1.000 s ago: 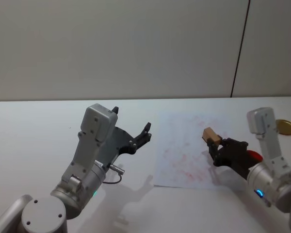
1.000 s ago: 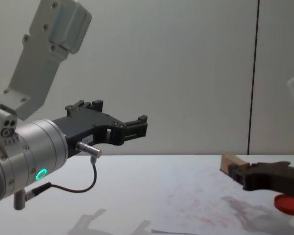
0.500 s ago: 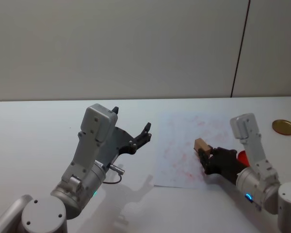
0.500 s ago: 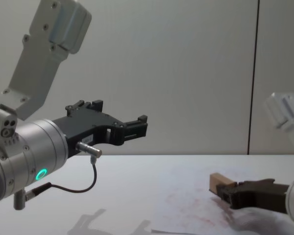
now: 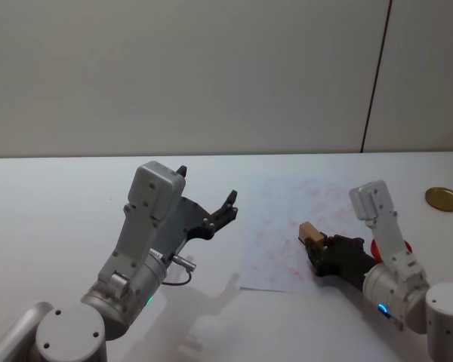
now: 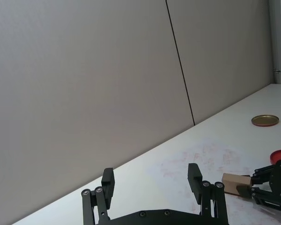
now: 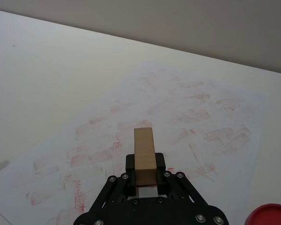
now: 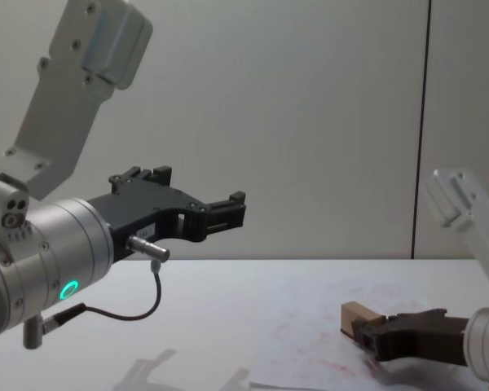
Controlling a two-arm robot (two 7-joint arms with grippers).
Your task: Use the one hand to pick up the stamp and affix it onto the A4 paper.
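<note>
Stamp [image 5: 309,231]: small tan wooden block, clamped at its rear end between the black fingers of the right gripper [image 5: 315,245], most of its length sticking out ahead of the fingertips. In the right wrist view the stamp [image 7: 144,154] runs straight forward from the right gripper [image 7: 145,165], pinched on both long sides. Seen from the chest, the stamp [image 8: 359,316] sits low, tilted slightly, close over the A4 paper [image 8: 310,346]; whether its underside touches the sheet cannot be told. The block lies over the near right part of the A4 paper [image 5: 275,249], which lies flat on the white table [image 5: 60,204] and is covered in faint red rectangular smudges, plainest in the right wrist view [image 7: 187,112]. Right of the sheet, a red ink pad [image 5: 377,245] sits on the table, partly hidden behind the right arm; its rim also shows beside the gripper [image 7: 267,216]. Farther back right, a gold lid [image 5: 443,198] lies well apart from the paper. Left gripper [image 5: 205,187] is raised in the air left of the sheet, fingers spread wide with nothing between them, as its own wrist view confirms [image 6: 151,180]. A green ring light [image 8: 68,289] glows on the left wrist.
</note>
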